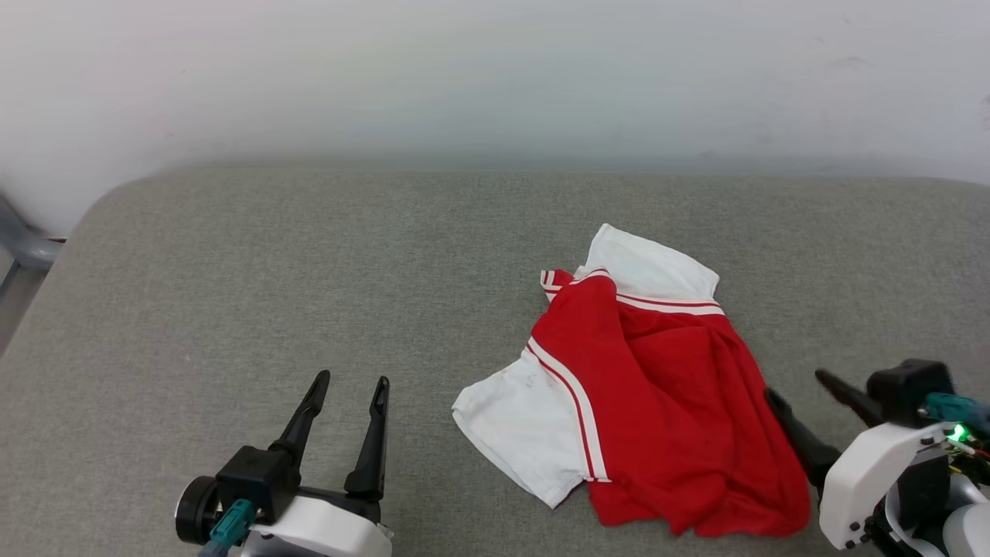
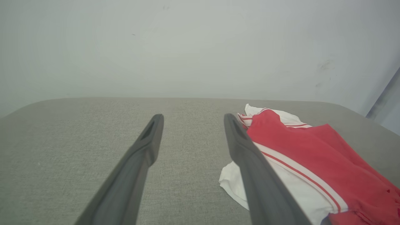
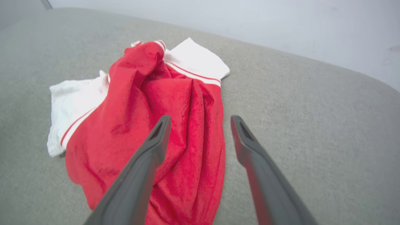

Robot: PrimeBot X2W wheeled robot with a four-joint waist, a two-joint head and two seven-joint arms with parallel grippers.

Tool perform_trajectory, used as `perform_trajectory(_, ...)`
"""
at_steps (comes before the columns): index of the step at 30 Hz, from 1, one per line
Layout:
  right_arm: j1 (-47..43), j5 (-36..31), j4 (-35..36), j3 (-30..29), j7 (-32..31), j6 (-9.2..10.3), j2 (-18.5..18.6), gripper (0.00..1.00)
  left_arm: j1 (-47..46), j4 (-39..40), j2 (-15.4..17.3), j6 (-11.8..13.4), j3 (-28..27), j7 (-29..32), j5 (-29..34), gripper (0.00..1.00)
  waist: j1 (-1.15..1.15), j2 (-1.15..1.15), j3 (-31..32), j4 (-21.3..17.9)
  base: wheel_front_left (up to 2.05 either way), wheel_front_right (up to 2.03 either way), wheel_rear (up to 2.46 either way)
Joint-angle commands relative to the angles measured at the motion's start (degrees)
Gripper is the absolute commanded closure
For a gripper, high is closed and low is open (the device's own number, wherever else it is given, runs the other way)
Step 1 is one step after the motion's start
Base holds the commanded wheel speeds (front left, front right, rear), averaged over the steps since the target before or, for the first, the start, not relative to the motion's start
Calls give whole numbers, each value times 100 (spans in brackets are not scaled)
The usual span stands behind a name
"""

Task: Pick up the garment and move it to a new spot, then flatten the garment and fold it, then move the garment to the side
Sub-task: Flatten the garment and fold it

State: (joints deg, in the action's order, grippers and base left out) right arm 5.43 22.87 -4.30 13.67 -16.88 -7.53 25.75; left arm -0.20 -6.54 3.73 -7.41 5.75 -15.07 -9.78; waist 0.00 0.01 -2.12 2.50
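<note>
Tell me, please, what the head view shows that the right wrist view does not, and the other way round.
The head view adds the left gripper, open over the bare grey fabric surface, and a grey object at the left edge. The right wrist view adds a close look at the deep lengthwise folds in the red cloth, with one finger of the right gripper over the cloth and the other over bare surface. Both share the garment, crumpled and lying free, the open right gripper beside it, the grey surface and the pale wall.
</note>
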Motion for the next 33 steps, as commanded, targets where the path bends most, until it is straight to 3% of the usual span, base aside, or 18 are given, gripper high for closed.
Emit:
perform_trajectory(1, -42, -36, 72, -194, 411, 6, -242, 0, -12, 31, 29, -11, 49, -15, -43, 0, 0, -1, -2, -67, 0, 0, 0)
perform_trajectory(6, -283, -380, 119, -654, 1304, 8, -811, 0, -26, 28, 47, -11, 231, -15, -80, 0, 0, -1, -68, -148, 0, 0, 0)
perform_trajectory(11, -369, -693, 65, -859, 1674, 7, -1209, 0, -107, -315, 243, -11, 657, 105, -158, 0, 0, -1, -189, -260, 0, 0, 0)
perform_trajectory(14, -331, -814, 130, -923, 1726, 6, -1350, 0, -349, -420, 402, -6, 860, 637, -230, 0, 0, -1, -320, -334, 0, 0, 0)
perform_trajectory(23, -177, -1065, 435, -1023, 1608, 7, -1550, 0, -1198, -324, 847, 22, 1213, 3189, -421, 0, 0, -1, -847, -608, 0, 0, 0)
perform_trajectory(33, -86, -1208, 377, -980, 1701, 7, -1694, 0, -1603, -763, 1018, 176, 1362, 3915, -193, 0, 0, -1, -1235, -866, 0, 0, 0)
